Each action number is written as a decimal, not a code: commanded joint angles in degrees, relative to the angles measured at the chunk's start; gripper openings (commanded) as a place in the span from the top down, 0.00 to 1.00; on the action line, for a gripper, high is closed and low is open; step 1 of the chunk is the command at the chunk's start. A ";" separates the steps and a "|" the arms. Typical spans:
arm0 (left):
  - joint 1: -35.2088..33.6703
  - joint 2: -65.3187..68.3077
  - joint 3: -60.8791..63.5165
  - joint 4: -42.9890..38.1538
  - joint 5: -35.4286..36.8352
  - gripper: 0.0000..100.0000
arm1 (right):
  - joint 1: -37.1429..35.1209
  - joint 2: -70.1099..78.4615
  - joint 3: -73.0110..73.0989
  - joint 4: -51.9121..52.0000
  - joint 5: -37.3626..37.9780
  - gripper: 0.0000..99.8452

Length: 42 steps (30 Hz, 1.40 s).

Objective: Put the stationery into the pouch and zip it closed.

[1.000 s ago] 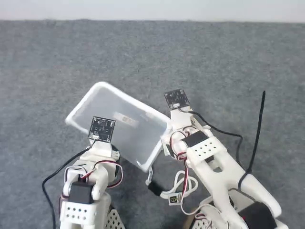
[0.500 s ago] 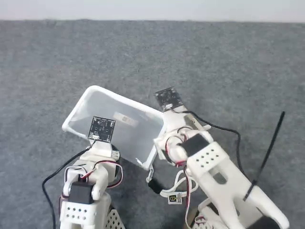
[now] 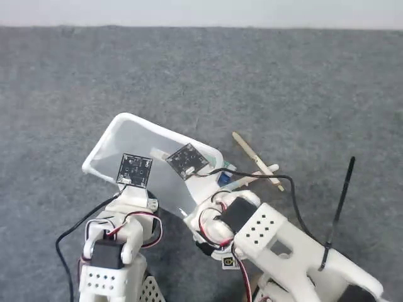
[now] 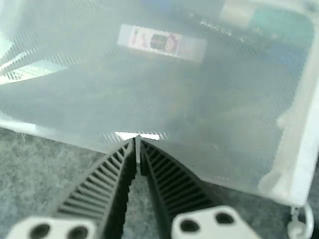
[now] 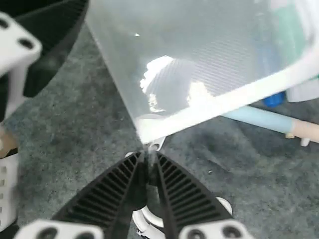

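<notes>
Zipping step, I judge: left jaws clamp the pouch (image 4: 159, 89) edge, right jaws are shut empty near its zip pull (image 5: 152, 145). Next, a steady draw along the pouch mouth; a pen (image 3: 249, 151) lies beside the pouch.

A grey, felt-like mat (image 3: 189, 69) covers the table from left to right, its surface speckled and slightly fuzzy. Along its far edge a pale, plain strip (image 3: 201, 12) runs across the whole width.

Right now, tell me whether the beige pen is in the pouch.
Out. The beige pen lies bare on the carpet, to the right of the pouch, in the high view.
</notes>
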<state>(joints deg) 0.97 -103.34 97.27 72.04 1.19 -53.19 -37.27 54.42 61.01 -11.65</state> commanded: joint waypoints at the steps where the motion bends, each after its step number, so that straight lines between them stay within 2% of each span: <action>1: 0.00 -1.05 -0.75 0.35 -0.18 0.99 | -0.57 -2.33 0.00 0.66 -0.79 0.95; 6: 0.00 -1.05 -0.75 0.35 -0.18 0.99 | -2.59 -2.51 2.73 1.45 -5.89 0.83; 18: 0.00 -1.05 -0.75 0.35 -0.18 0.99 | -10.68 -2.86 5.80 0.84 -6.42 0.86; 42: 0.00 -1.05 -0.75 0.35 -0.18 0.99 | -10.86 -2.33 11.96 -3.21 -5.98 0.86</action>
<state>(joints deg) 0.97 -103.34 97.27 72.04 1.19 -63.65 -37.36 66.73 58.29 -17.27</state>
